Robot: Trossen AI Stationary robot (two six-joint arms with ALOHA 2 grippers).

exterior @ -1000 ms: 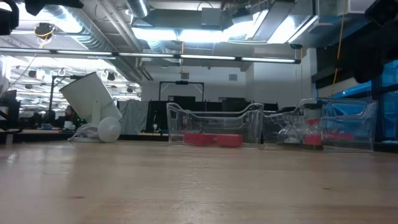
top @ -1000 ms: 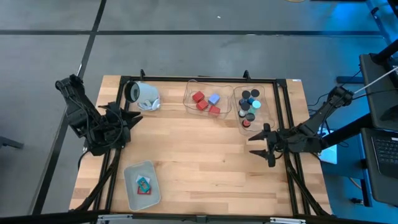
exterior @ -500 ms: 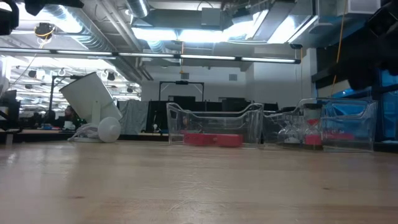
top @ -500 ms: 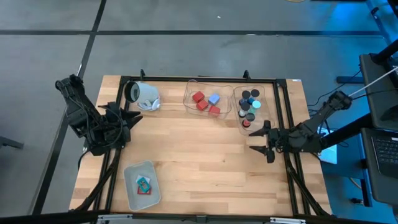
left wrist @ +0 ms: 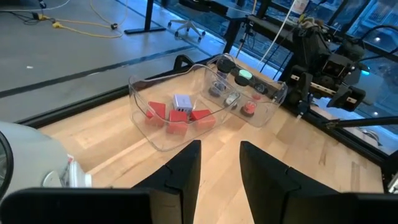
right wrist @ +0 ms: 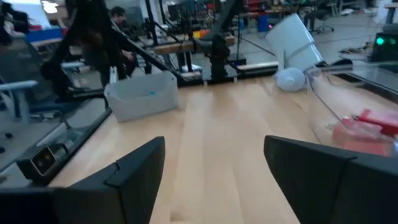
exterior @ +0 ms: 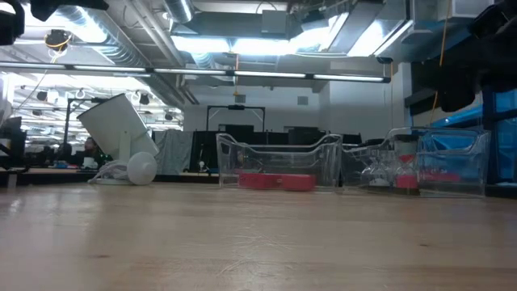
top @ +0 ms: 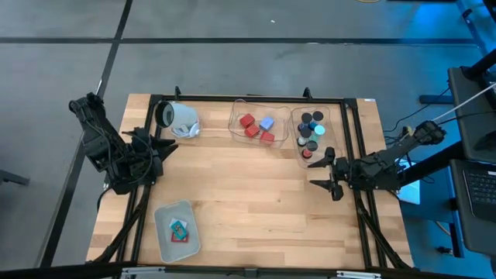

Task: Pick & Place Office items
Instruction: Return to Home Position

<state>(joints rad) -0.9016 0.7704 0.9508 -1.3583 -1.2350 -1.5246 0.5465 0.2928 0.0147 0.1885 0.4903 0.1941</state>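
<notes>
Several flat cards [top: 180, 230], red and teal among them, lie together in the grey-white bin [top: 163, 214] at the near edge of the desk [top: 248, 201], toward its left side.

Farther back, the left pincer [top: 170, 146] hangs at the desk's left rim. Its fingers [left wrist: 186, 168] stand a narrow gap apart with nothing between them, and they point across toward the clear bins. Opposite, the right pincer [top: 318, 173] hangs at the right rim, just on the near side of the bin of cylinders. Its fingers [right wrist: 140, 165] are spread wide and hold nothing.

Along the far edge two clear bins stand side by side. The middle bin [top: 235, 116] holds three red blocks [top: 246, 121] and one pale blue block [top: 267, 123]. The right-hand bin [top: 295, 118] holds the stubby cylinders [top: 308, 118]: black, blue and teal, with a red-topped one at its near end. To the left of both, a large white cylinder [top: 183, 118] with a dark end rests tilted near the far left corner.
</notes>
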